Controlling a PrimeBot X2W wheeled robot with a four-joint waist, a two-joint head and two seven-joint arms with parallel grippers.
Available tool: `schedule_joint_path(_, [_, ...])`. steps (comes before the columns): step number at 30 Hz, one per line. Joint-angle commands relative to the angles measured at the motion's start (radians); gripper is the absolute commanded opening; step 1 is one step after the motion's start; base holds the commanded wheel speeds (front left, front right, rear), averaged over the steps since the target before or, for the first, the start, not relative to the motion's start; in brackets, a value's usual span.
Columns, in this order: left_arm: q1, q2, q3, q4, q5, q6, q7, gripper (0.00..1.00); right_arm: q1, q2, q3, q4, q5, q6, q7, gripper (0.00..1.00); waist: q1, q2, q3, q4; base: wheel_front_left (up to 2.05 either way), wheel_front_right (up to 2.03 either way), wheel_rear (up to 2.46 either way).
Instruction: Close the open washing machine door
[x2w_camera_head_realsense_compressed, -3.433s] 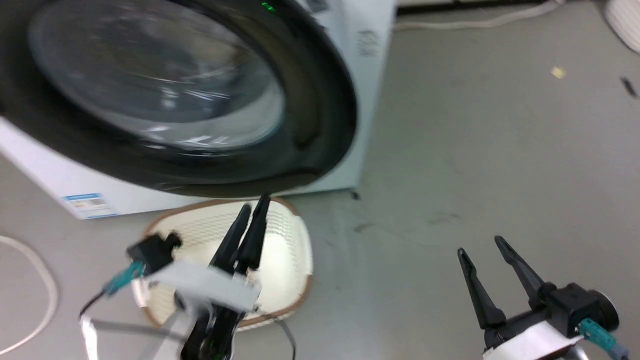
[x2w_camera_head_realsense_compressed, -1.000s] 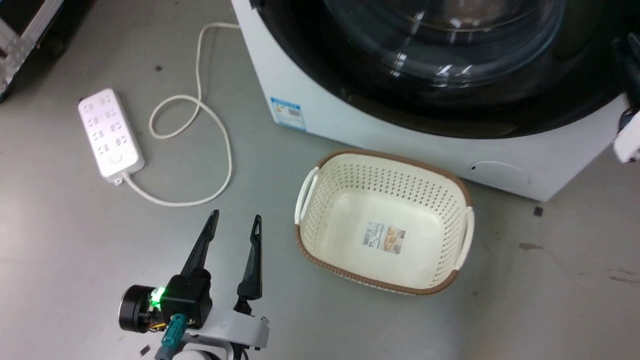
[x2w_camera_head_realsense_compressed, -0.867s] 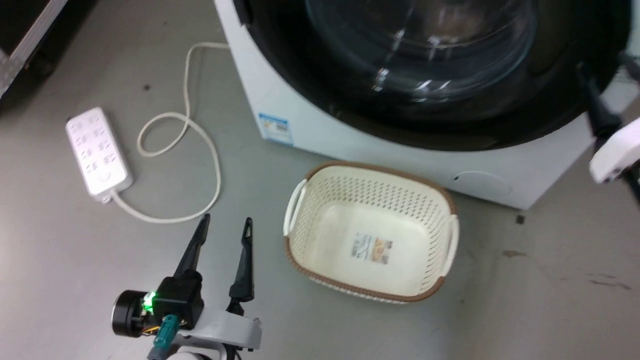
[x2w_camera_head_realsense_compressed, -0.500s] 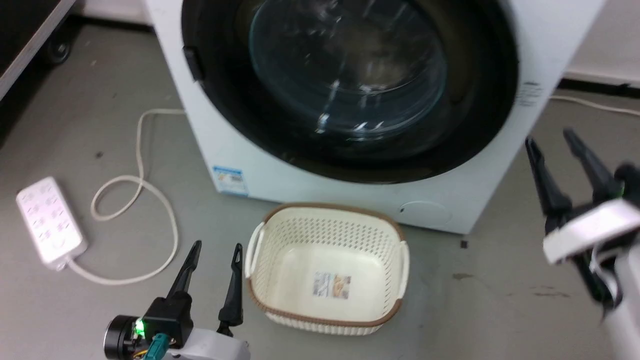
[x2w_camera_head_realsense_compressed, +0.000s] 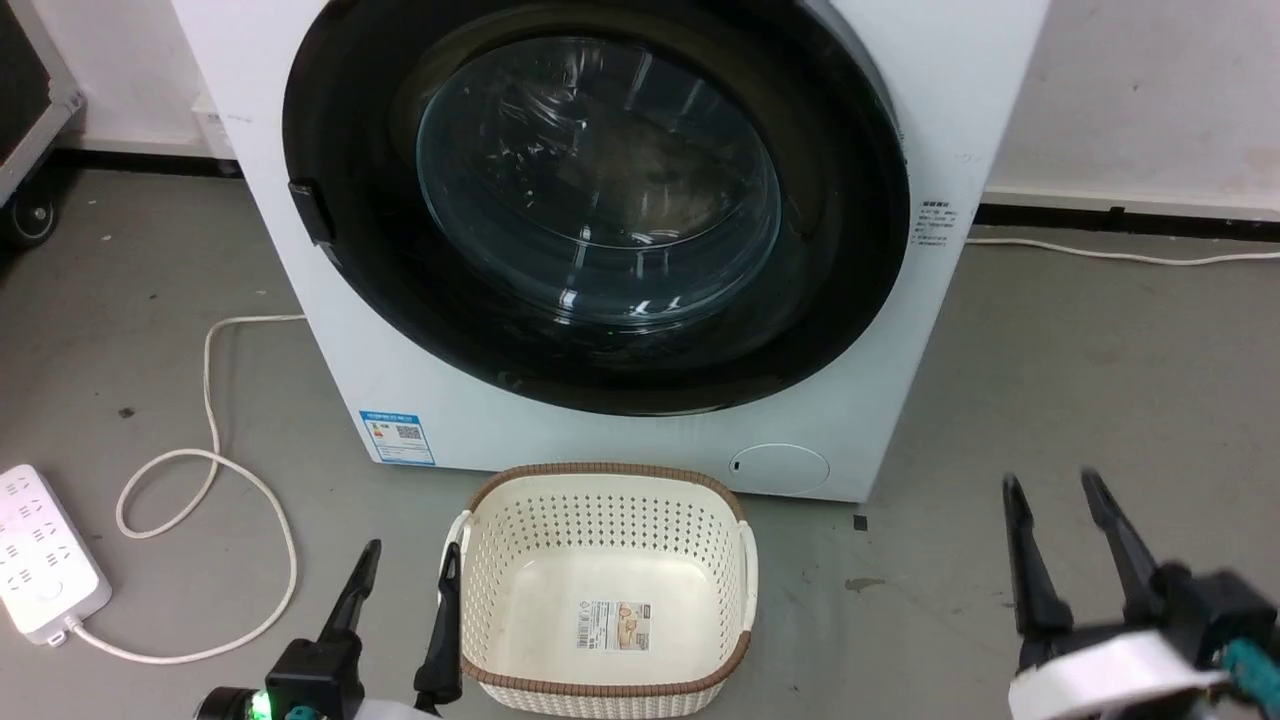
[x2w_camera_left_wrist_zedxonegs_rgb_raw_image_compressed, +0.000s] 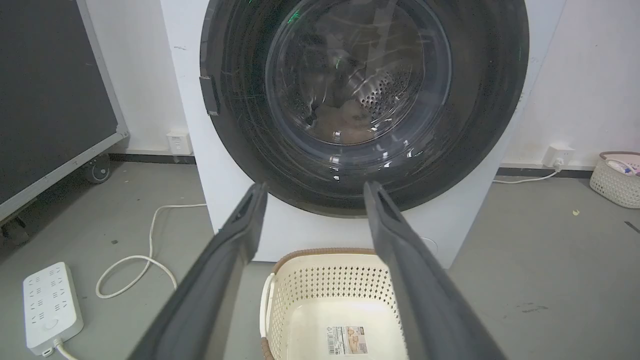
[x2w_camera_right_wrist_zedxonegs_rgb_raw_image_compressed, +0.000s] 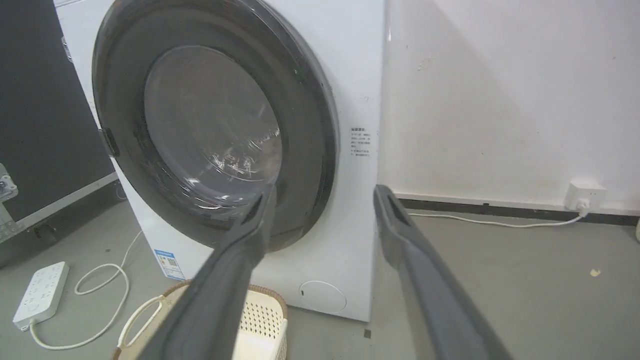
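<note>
The washing machine door (x2w_camera_head_realsense_compressed: 600, 180) is round, with a glossy black rim and a bulging glass centre. It lies flat against the front of the white washer (x2w_camera_head_realsense_compressed: 960, 100), with no gap showing at its rim. It also shows in the left wrist view (x2w_camera_left_wrist_zedxonegs_rgb_raw_image_compressed: 357, 75) and the right wrist view (x2w_camera_right_wrist_zedxonegs_rgb_raw_image_compressed: 210, 115). My left gripper (x2w_camera_head_realsense_compressed: 412, 560) hangs low at the lower left, open and empty, well short of the door. My right gripper (x2w_camera_head_realsense_compressed: 1050, 490) is low at the lower right, open and empty, clear of the washer. Both also show open from the wrists: left gripper (x2w_camera_left_wrist_zedxonegs_rgb_raw_image_compressed: 316, 187), right gripper (x2w_camera_right_wrist_zedxonegs_rgb_raw_image_compressed: 326, 192).
A cream perforated basket (x2w_camera_head_realsense_compressed: 600, 470) with a brown rim stands on the grey floor right before the washer. A white power strip (x2w_camera_head_realsense_compressed: 40, 560) and its looped cable (x2w_camera_head_realsense_compressed: 210, 400) lie to the left. A black wheeled case (x2w_camera_left_wrist_zedxonegs_rgb_raw_image_compressed: 50, 90) stands at far left. A wall socket (x2w_camera_right_wrist_zedxonegs_rgb_raw_image_compressed: 582, 192) sits at right.
The head camera has pulled back and tilted up, so more of the door now shows. My right gripper has risen a little but is still low at the right.
</note>
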Motion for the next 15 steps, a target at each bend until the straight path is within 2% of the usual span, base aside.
schedule_joint_path(1, [0.014, 0.001, 0.008, 0.005, -0.006, -0.001, -0.005, 1.00, 0.033, 0.015, -0.006, -0.011, -0.020, -0.001, -0.004, 1.00, 0.0001, 0.0000, -0.002, 0.000, 0.00, 0.00, 0.00])
schedule_joint_path(7, [0.012, 0.000, 0.024, 0.000, 0.004, 0.009, -0.005, 1.00, 0.109, 0.038, -0.028, -0.014, -0.057, -0.001, -0.004, 1.00, 0.0001, 0.0000, -0.006, -0.002, 0.00, 0.00, 0.00])
schedule_joint_path(11, [0.009, 0.000, 0.018, -0.005, 0.009, -0.004, -0.005, 1.00, 0.119, 0.039, -0.021, -0.003, -0.047, -0.001, -0.004, 1.00, 0.0001, 0.0000, -0.008, -0.005, 0.00, 0.00, 0.00])
schedule_joint_path(12, [0.004, 0.000, 0.019, -0.001, 0.005, -0.001, 0.001, 0.00, 0.103, 0.034, -0.022, -0.005, -0.052, 0.000, 0.001, 0.00, 0.0001, 0.0000, -0.008, -0.004, 0.00, 0.00, 0.00])
schedule_joint_path(15, [0.003, -0.001, 0.019, -0.001, 0.005, -0.001, 0.002, 0.00, 0.102, 0.033, -0.023, -0.005, -0.053, 0.000, 0.002, 0.00, 0.0001, 0.0000, -0.008, -0.004, 0.00, 0.00, 0.00])
